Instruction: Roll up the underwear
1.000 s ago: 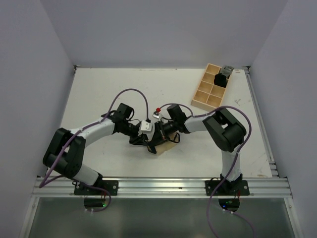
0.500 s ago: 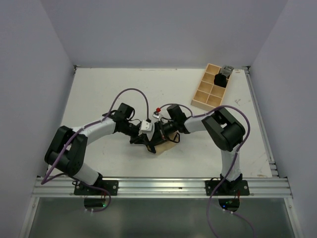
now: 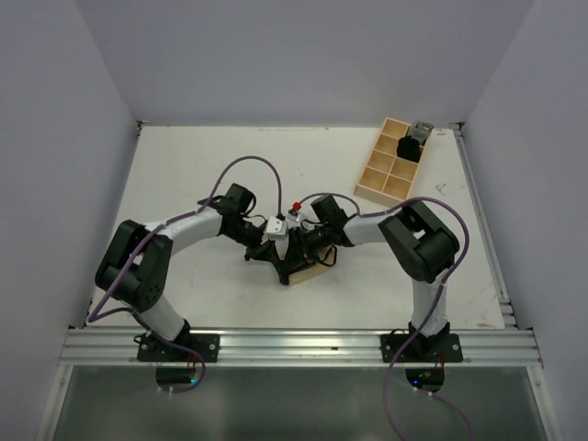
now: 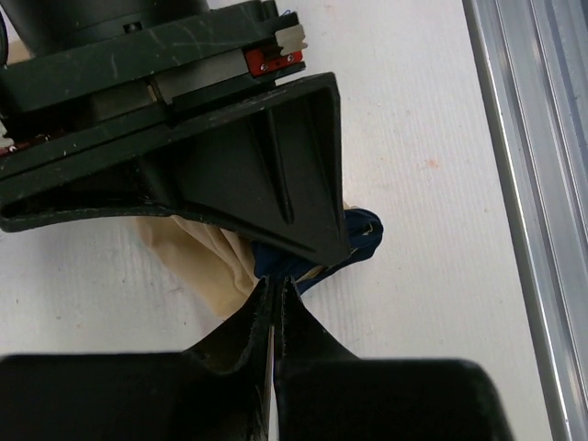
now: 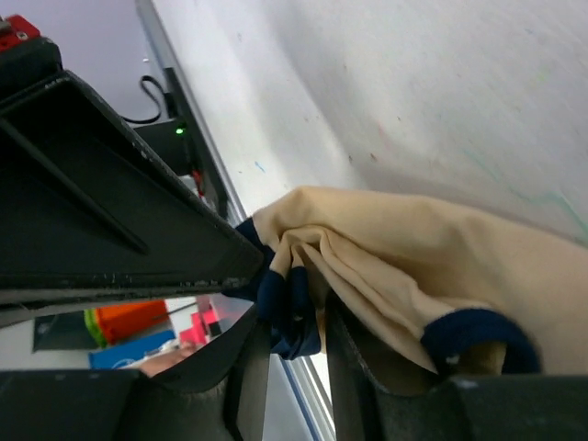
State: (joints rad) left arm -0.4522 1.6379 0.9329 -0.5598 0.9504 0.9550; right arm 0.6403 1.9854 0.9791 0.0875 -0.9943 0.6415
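Now mid-roll, the underwear (image 3: 310, 272) sits centrally toward the table's (image 3: 184, 175) near edge, the left gripper (image 4: 274, 292) pinched shut on its trim, the right gripper (image 5: 294, 338) half-open astride it, probably needing a fresh grip.

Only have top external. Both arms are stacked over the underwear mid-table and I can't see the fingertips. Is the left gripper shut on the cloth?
Observer: Yes. In the left wrist view the left gripper is shut, and its tips look to be pinching the dark trim of the underwear.
Operator: And the right one?
Observer: The right gripper is open. In its own wrist view the fingers stand apart, with a fold of the dark trim hanging in the gap and tan cloth lying against one finger.
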